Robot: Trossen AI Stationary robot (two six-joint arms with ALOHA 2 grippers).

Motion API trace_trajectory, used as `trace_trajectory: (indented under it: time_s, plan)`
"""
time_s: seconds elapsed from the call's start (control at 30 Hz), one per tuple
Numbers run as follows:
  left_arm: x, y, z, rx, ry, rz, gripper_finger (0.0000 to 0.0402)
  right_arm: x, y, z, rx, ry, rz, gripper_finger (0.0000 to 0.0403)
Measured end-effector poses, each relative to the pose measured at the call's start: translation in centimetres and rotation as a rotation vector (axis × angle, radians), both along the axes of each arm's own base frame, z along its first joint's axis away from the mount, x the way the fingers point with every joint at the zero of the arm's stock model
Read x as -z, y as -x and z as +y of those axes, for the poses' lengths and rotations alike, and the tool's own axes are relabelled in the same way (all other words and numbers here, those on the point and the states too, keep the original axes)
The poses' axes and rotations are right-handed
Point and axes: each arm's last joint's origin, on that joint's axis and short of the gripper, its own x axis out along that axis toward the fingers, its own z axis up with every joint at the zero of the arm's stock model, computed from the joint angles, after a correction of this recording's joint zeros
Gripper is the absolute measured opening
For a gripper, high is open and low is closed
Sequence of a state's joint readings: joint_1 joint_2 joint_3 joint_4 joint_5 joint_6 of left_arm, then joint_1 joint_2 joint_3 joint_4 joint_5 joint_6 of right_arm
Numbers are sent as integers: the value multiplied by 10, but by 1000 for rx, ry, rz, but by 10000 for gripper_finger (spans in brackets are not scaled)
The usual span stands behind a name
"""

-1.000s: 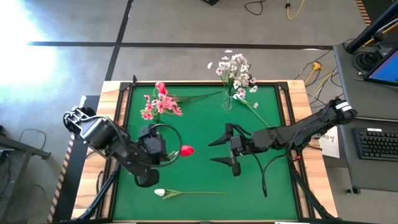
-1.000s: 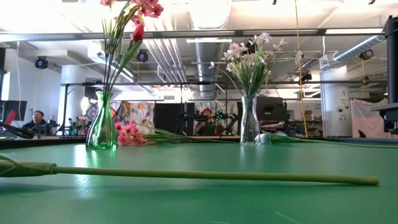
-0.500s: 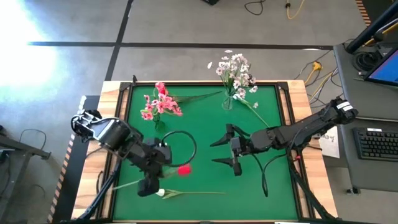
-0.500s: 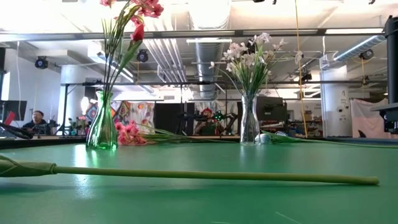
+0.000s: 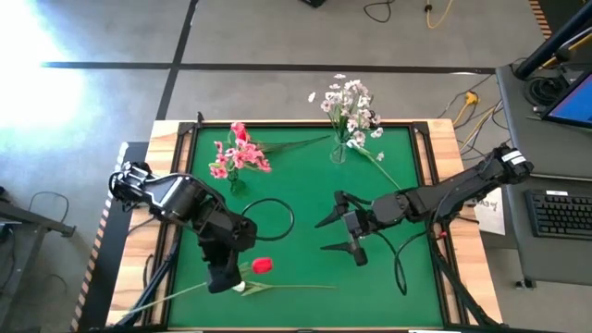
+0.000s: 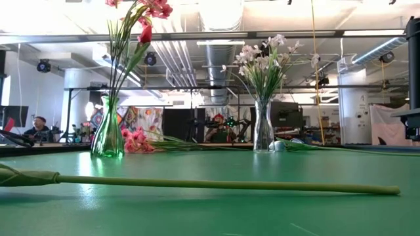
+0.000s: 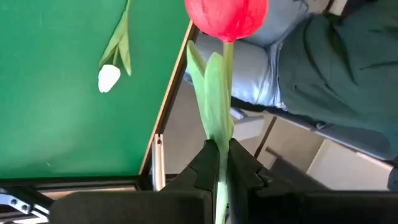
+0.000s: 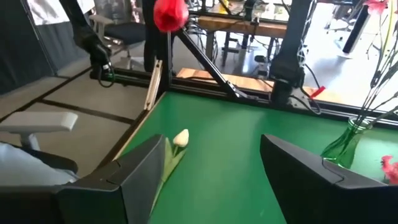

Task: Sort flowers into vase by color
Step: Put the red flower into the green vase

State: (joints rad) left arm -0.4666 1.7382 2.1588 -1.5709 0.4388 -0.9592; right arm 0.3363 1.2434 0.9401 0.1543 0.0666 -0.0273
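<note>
High view | left pincer (image 5: pixel 225 275) pinching red tulip (image 5: pixel 262 266) stem | right pincer (image 5: pixel 340 235) spread, mid-table

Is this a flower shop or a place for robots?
Probably a robot lab or workshop. Bare pipes run along the ceiling, cables trail on the floor, and a keyboard sits beside the green table.

Left arm reaches in from desk's left edge, bent at elbow, wrist angled toward near-left part of desk. Left gripper (image 5: pixel 219 280) raised above surface, jaws shut tight on stem of red tulip (image 7: pixel 227 15), dark fingers (image 7: pixel 205 167) pressed against stem either side. Right arm stretches high from right edge toward desk centre. Right gripper (image 5: pixel 340 235) jaws spread wide, apparently holding nothing.
</note>
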Motion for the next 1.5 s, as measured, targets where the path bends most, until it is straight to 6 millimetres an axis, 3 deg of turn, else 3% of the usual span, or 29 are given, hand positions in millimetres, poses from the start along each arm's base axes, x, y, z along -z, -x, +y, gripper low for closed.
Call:
trace_trajectory:
  time_s: [0.3,0.43,0.63,0.87,1.0,1.2,1.33,1.5]
  plan:
    - [-20,6,4,-80,12,-60,0,0,0,0,-8,32,-13,261]
    - [-28,8,7,-39,-20,-149,0,-1,0,0,-8,35,-22,265]
    - [-36,12,7,151,-364,-468,0,-4,-1,0,-2,12,-52,262]
    - [-48,40,-27,362,-917,-795,0,-6,-2,0,1,-14,-70,259]
    - [-57,54,-40,219,-1225,-922,0,-7,-2,0,1,-9,-73,264]
    - [-59,68,-42,-239,-1494,-1028,0,-7,-3,1,1,-12,-88,263]
    - [-50,76,-42,-334,-1520,-1078,0,-5,-3,1,1,-9,-79,257]
    - [-14,71,-45,-208,-1435,-983,0,-1,-6,2,0,3,-67,254]
